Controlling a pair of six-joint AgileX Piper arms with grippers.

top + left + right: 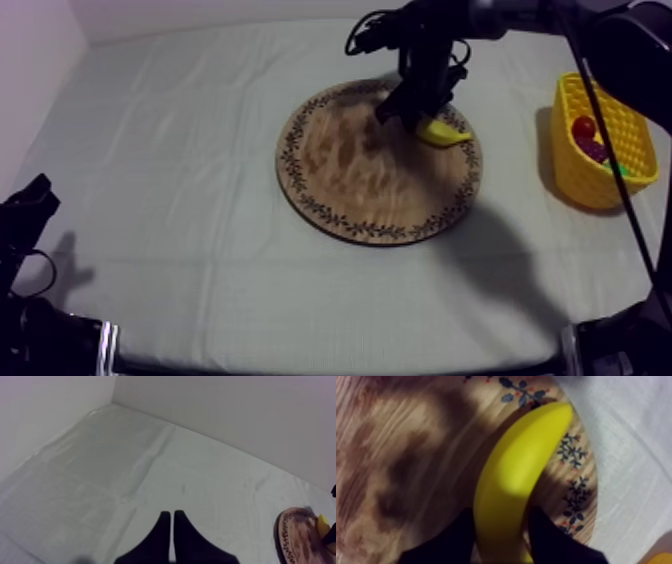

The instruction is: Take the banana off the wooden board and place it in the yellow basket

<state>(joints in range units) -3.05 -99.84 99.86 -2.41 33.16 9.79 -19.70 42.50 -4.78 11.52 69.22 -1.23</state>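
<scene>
The yellow banana [445, 134] lies near the right rim of the round wooden board [340, 175]. My right gripper [415, 108] comes down on it from the upper right. In the right wrist view the banana [516, 481] runs between the two black fingers [453, 538], which stand at its sides on the board [396, 451]; my right gripper [501, 523] is closing on it. The yellow basket [600, 185] stands at the table's right side. My left gripper [172, 516] rests low at the left, its fingers together as a narrow wedge over bare cloth.
Inside the basket lie a small red fruit [584, 127] and a dark bunch of grapes [594, 150]. The board's edge [295, 536] sits well off to the side of my left gripper [30, 205]. A white wall borders the table's far side.
</scene>
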